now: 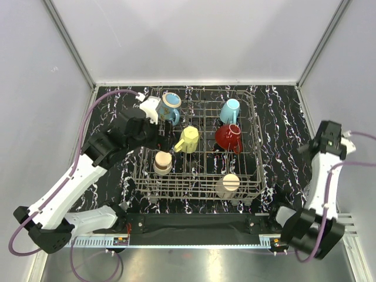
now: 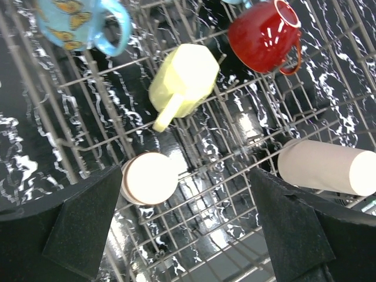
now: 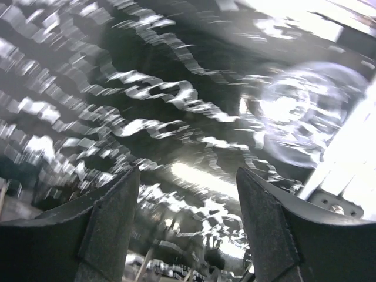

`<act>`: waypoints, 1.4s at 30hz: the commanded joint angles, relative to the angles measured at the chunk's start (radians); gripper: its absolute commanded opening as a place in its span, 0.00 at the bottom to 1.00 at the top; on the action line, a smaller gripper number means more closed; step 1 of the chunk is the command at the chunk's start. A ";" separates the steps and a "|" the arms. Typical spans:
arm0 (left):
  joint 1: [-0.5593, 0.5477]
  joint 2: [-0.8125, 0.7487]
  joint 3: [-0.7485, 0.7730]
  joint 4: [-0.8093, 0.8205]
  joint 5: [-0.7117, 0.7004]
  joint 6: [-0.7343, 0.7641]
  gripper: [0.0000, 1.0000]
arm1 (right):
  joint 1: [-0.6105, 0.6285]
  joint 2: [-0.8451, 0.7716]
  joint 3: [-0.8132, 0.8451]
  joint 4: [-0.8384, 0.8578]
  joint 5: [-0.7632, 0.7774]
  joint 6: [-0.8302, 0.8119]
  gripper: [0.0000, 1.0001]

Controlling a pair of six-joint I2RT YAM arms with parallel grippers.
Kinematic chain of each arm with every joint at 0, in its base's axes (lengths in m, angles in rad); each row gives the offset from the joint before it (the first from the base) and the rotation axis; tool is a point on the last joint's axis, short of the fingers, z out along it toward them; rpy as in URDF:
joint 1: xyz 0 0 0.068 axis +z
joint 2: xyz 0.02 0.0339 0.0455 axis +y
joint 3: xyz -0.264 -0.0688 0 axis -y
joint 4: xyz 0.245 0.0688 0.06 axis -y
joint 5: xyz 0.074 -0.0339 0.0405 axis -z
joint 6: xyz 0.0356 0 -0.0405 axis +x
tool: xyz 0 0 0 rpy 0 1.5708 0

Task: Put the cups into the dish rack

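The grey wire dish rack (image 1: 254,154) stands mid-table. In it are a blue butterfly mug (image 1: 170,107), a light blue mug (image 1: 230,110), a red mug (image 1: 229,138), a yellow-green mug (image 1: 188,140) and two cream cups (image 1: 163,162) (image 1: 228,185). My left gripper (image 1: 169,142) is open and empty above the rack's left half, just left of the yellow-green mug (image 2: 183,82), with a cream cup (image 2: 150,177) below its left finger. My right gripper (image 1: 306,149) is open and empty over the table right of the rack. A clear glass (image 3: 299,111) shows blurred ahead of it. No steel tumbler shows.
The black marbled tabletop (image 1: 282,117) surrounds the rack, with white walls on three sides. A black strip and a metal rail (image 1: 194,226) run along the near edge between the arm bases. A purple cable (image 1: 100,103) loops over the left arm.
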 commanded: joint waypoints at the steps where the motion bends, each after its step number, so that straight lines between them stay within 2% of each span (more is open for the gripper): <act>1: 0.004 0.010 0.002 0.073 0.100 0.005 0.98 | -0.080 -0.123 -0.047 0.042 0.144 0.112 0.73; 5: 0.004 0.009 -0.007 0.084 0.127 0.013 0.98 | -0.108 -0.108 -0.055 0.004 0.287 0.127 0.75; 12: 0.004 0.007 -0.041 0.128 0.196 0.013 0.98 | -0.127 -0.149 -0.135 0.044 0.296 0.136 0.75; 24: 0.004 -0.028 -0.073 0.127 0.200 0.028 0.98 | -0.144 -0.033 -0.167 0.094 0.224 0.211 0.76; 34: 0.004 -0.008 -0.081 0.140 0.231 0.017 0.98 | -0.151 0.002 -0.228 0.148 0.200 0.265 0.77; 42: 0.004 -0.016 -0.069 0.119 0.200 0.036 0.98 | -0.153 0.068 -0.276 0.195 0.189 0.267 0.70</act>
